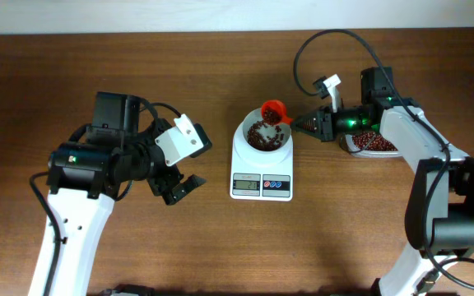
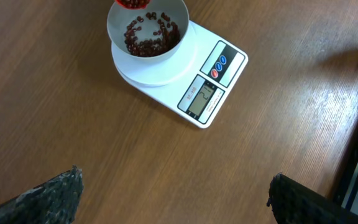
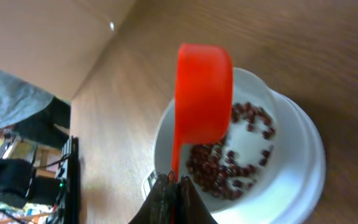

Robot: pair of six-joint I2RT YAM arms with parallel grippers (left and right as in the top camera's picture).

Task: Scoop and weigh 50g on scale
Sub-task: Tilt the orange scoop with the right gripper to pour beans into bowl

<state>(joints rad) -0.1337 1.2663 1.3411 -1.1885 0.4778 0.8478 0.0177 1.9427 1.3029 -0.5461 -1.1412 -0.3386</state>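
Scale [image 1: 261, 186] sits in the middle of the table [image 1: 220, 66], display facing the robot. Left of it, the left gripper [image 1: 183, 189] hovers with jaws spread wide, holding nothing. On the platform stands a white bowl [image 1: 245, 141] with red beans [image 1: 262, 138] in it. Over its far rim a red scoop [image 1: 274, 111] is tipped, handle clamped in the right gripper [image 1: 297, 123]. Further right, under that arm, lies a tub of beans [image 1: 377, 146].

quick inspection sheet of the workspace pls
surface: wooden table, no spills seen
job's things: scale carries white bowl of red beans; red scoop tilted over bowl; bean tub beside right arm
clutter: nothing seen
grippers: left gripper open, empty; right gripper shut on scoop handle
cables: black cable arcs over table by right arm
surroundings: blurred equipment past table edge
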